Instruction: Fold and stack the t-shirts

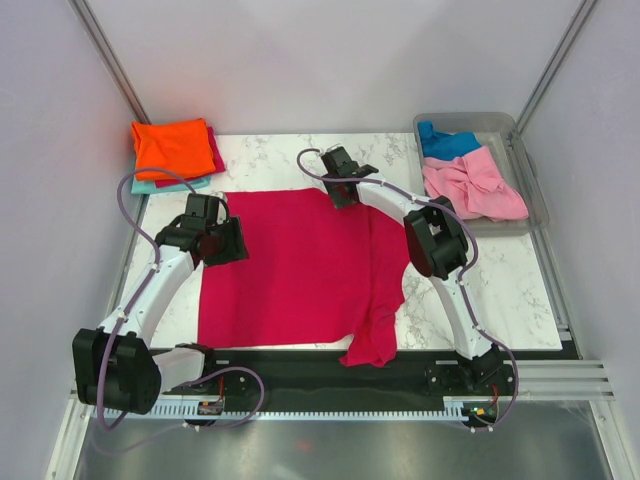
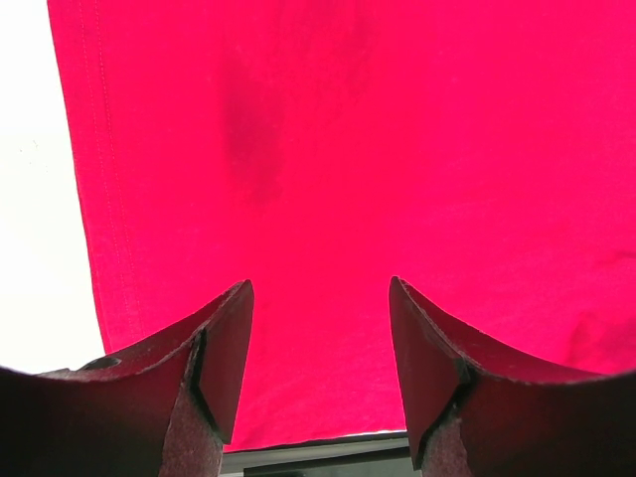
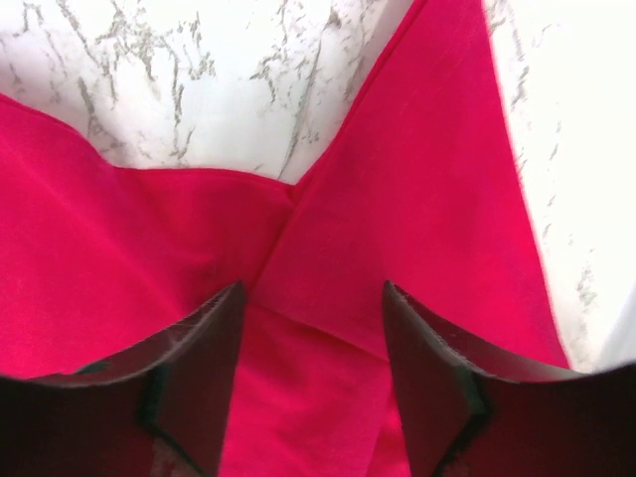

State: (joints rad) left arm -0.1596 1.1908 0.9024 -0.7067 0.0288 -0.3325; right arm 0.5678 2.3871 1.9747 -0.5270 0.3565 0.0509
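Note:
A crimson-pink t-shirt (image 1: pixel 290 270) lies spread flat on the marble table, one sleeve hanging over the near edge. My left gripper (image 1: pixel 222 240) is open above the shirt's left edge; in the left wrist view (image 2: pixel 320 338) only cloth (image 2: pixel 348 149) shows between its jaws. My right gripper (image 1: pixel 340 190) is open above the shirt's far edge, over a fold in the cloth (image 3: pixel 397 219), with nothing held (image 3: pixel 313 338). A folded stack with an orange shirt (image 1: pixel 173 146) on top, crimson and teal (image 1: pixel 150 185) beneath, sits at the back left.
A clear grey tub (image 1: pixel 535 190) at the back right holds a blue shirt (image 1: pixel 447 143) and a light pink shirt (image 1: pixel 475 186). Bare marble (image 1: pixel 510 290) shows right of the spread shirt. A black rail (image 1: pixel 300 365) runs along the near edge.

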